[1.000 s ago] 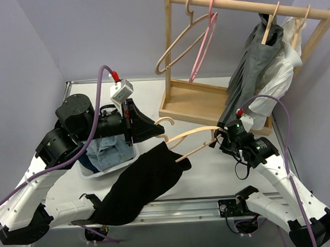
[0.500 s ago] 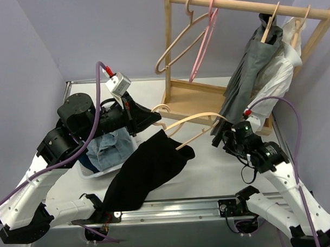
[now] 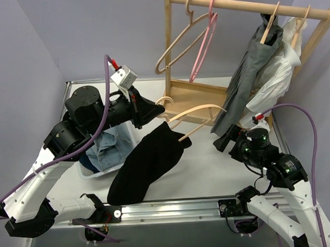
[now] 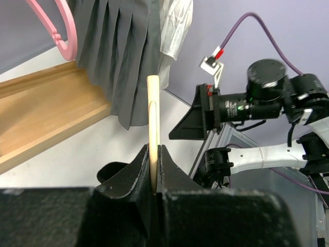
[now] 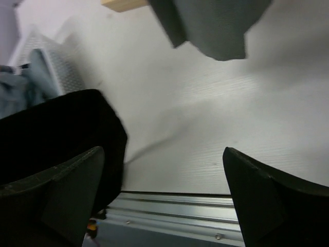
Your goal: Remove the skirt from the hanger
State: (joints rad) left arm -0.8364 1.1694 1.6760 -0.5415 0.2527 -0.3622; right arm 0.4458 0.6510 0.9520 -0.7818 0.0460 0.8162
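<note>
1. A grey garment hangs at the right end of the wooden rack's rail (image 3: pixel 231 4). Its pleated grey length falls past the rack's base (image 3: pixel 194 103) towards the table (image 3: pixel 210 165).
2. The hanger (image 3: pixel 270 25) carrying it is hooked over the rail. Only its neck and hook show above the cloth.
3. A white blouse (image 3: pixel 280 76) hangs on the grey garment's right side and presses against it. It sits on its own wooden hanger at the very end of the rail.
4. Further left on the rail hang a pink hanger (image 3: pixel 203 46) and a bare wooden hanger (image 3: pixel 176 44), well apart from the grey garment.
5. The left gripper (image 3: pixel 156 112) is clamped on another wooden hanger (image 3: pixel 200 108), pinching it edge-on in the left wrist view. That hanger stretches across towards the grey garment's hem.
6. The black skirt (image 3: pixel 147 165) droops from the near end of the held hanger, down over the table's front edge. It fills the space between the two arms.
7. The right gripper (image 3: pixel 222 140) has its fingers wide apart with nothing between them. It sits just below the grey garment's hem, not touching it.
8. A white bin (image 3: pixel 110 171) holding blue denim (image 3: pixel 109 150) sits under the left arm.
</note>
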